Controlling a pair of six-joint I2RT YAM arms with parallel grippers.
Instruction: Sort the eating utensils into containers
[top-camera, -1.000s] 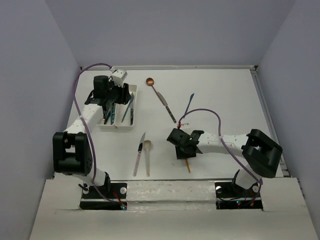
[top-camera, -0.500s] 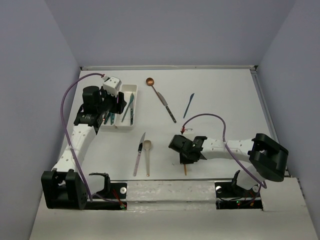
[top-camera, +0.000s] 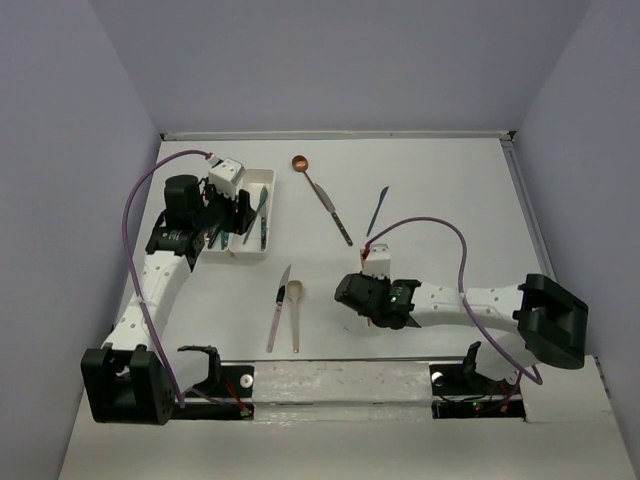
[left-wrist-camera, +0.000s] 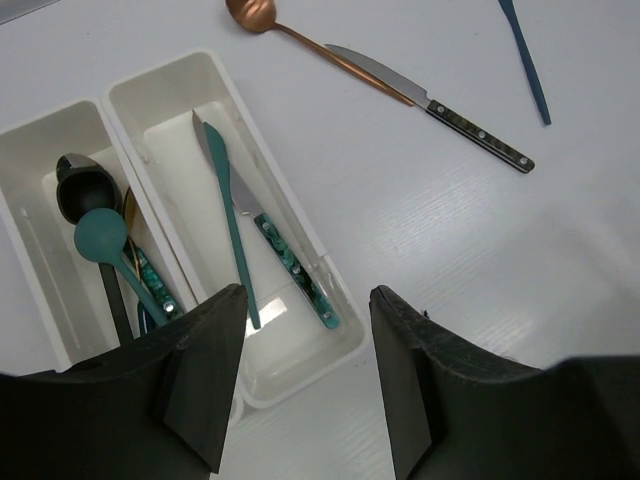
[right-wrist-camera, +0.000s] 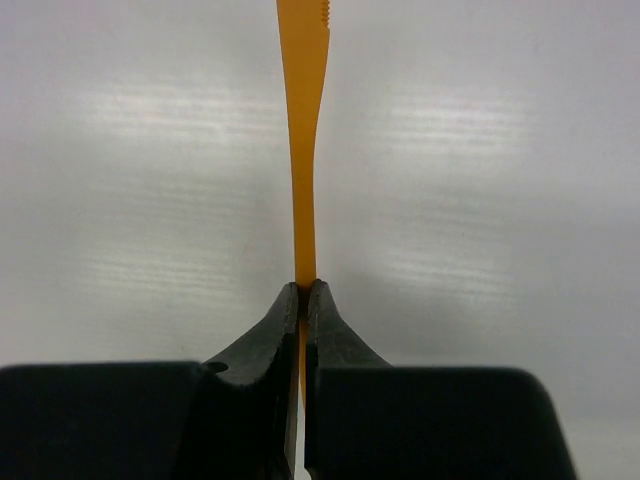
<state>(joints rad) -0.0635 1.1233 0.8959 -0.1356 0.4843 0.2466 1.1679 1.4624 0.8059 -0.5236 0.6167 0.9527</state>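
Orange knife pinched edge-on between the right jaws, which are pressed together on its slim shank. The serrated tip runs to the top of the right wrist frame. Cannot tell whether it is lifted or lying on the table.

In the top view that arm sits lower centre, well apart from the two white trays at upper left.

Left jaws spread, holding nothing, hovering over the near end of the trays.
- Spoon tray, frame left: black spoon and teal spoon.
- Knife tray beside it: teal knife and green-handled knife.

Loose on the table:
- copper spoon
- dark-handled knife
- blue knife
- silver knife
- beige spoon

Risks, as judged:
- The grip is narrow on a thin, smooth shank, so the knife may pivot or slide out during carry.
- The left arm sits over the trays, so a crossing right arm could strike it.
- A tilted knife could catch the tray rim, or land among the spoons.
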